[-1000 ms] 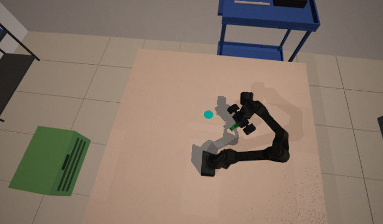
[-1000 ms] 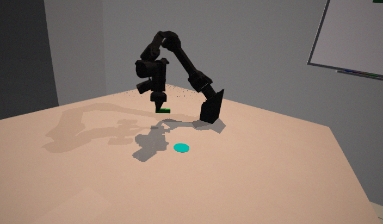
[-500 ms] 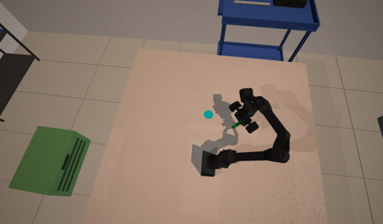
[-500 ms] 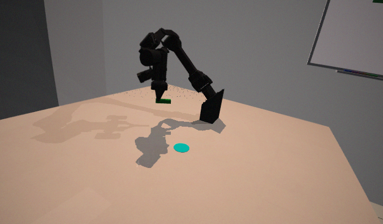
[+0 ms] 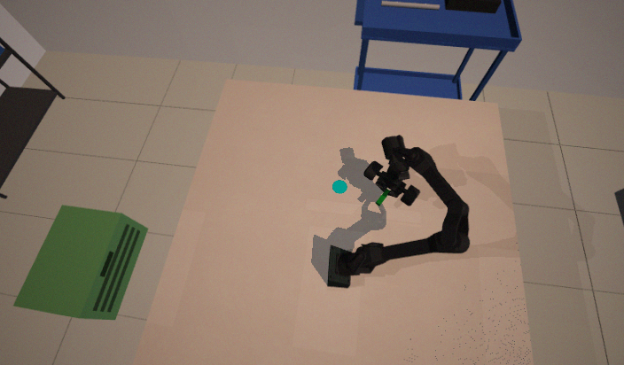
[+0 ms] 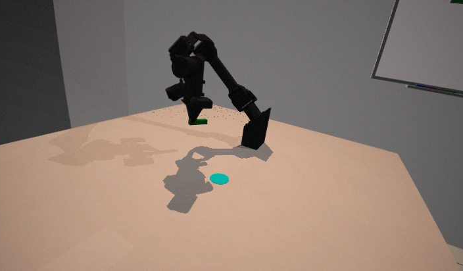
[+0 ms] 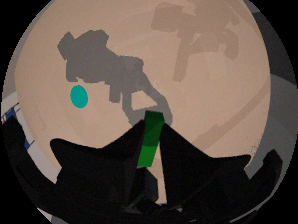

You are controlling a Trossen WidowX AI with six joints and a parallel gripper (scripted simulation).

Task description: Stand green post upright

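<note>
My gripper (image 5: 386, 189) (image 6: 193, 118) (image 7: 152, 125) is shut on the green post (image 5: 383, 197) (image 6: 198, 122) (image 7: 150, 139) near one end. The post is held level, lifted well above the table (image 5: 269, 294) (image 6: 294, 218), with its free end sticking out past the fingertips. The cyan circle (image 5: 339, 186) (image 6: 219, 178) (image 7: 79, 96) is a small flat disc on the table, empty, a short way to the left of the gripper in the top view and to the left in the wrist view.
The arm's base (image 5: 339, 267) (image 6: 256, 129) stands on the table near the circle. A blue cart (image 5: 437, 41) stands behind the table, a green box (image 5: 78, 262) on the floor to the left, a whiteboard (image 6: 432, 43) on the wall.
</note>
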